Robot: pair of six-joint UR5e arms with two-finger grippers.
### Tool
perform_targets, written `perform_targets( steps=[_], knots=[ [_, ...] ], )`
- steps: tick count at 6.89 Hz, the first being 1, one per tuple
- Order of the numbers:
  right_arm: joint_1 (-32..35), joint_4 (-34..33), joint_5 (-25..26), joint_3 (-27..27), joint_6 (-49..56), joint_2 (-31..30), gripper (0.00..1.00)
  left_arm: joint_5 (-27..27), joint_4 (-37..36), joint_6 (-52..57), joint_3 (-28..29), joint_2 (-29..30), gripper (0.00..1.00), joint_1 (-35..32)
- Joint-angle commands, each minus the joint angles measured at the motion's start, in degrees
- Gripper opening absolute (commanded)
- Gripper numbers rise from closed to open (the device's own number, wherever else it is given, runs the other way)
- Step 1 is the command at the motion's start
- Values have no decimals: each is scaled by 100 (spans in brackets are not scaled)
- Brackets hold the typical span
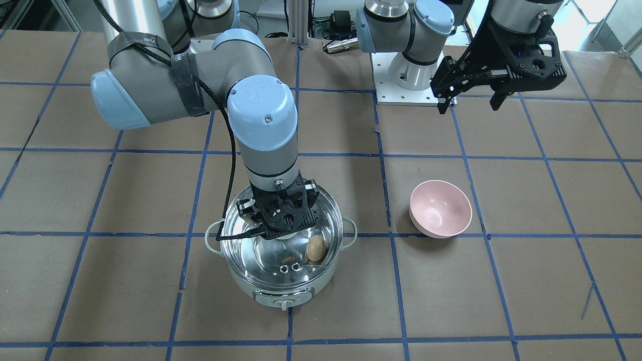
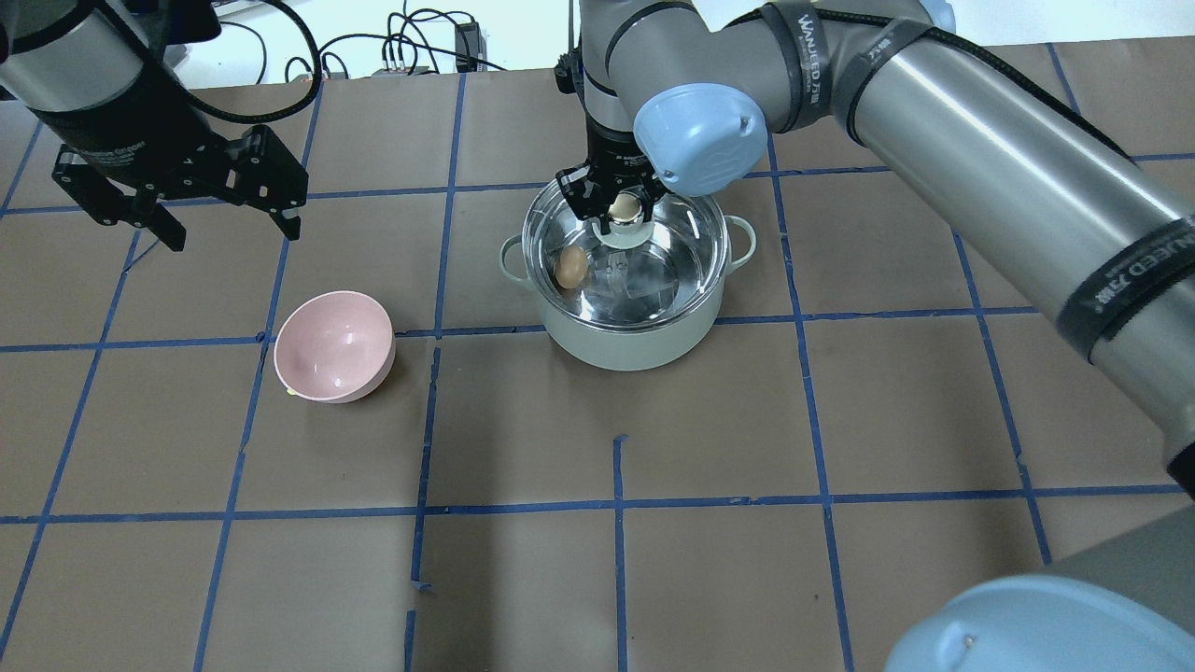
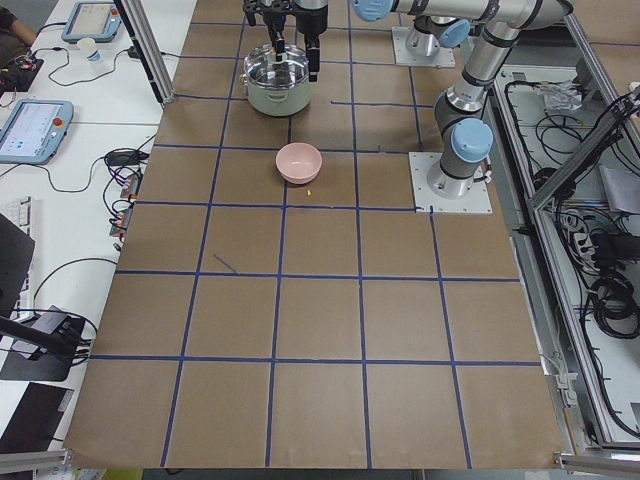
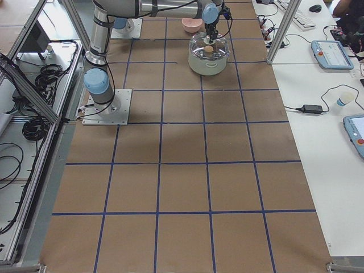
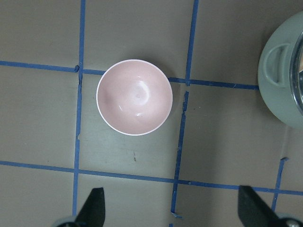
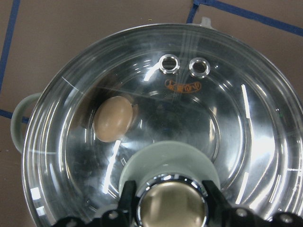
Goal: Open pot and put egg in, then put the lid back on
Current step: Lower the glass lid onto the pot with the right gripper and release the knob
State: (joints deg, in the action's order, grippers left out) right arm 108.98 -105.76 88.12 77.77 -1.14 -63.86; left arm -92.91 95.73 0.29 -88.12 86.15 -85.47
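Lid (image 6: 227,118) on pot (image 2: 635,341), egg (image 6: 112,119) inside | right gripper (image 2: 621,201) fingers clamp knob (image 6: 171,203) | left gripper (image 1: 469,109) fingers apart | we judge only release left

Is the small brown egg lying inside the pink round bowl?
No, the pink round bowl is empty; the small tan-brown egg lies in the steel-lined mint-green pot, under the clear glass lid.

right gripper (image 2: 621,209) around lid (image 2: 665,269) knob, egg (image 2: 571,266) inside pot (image 2: 627,347)
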Motion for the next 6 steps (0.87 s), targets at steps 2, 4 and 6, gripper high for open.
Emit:
perform_targets(
  steps=[2,4,6],
  knots=[
    [0,-129,21,54,0,-4,4,97,51,86,32,-11,99,12],
    [0,-146,56,63,8,5,4,116,16,77,32,-37,99,47],
    [0,-164,135,98,9,-4,4,116,7,33,32,-55,99,48]
  ],
)
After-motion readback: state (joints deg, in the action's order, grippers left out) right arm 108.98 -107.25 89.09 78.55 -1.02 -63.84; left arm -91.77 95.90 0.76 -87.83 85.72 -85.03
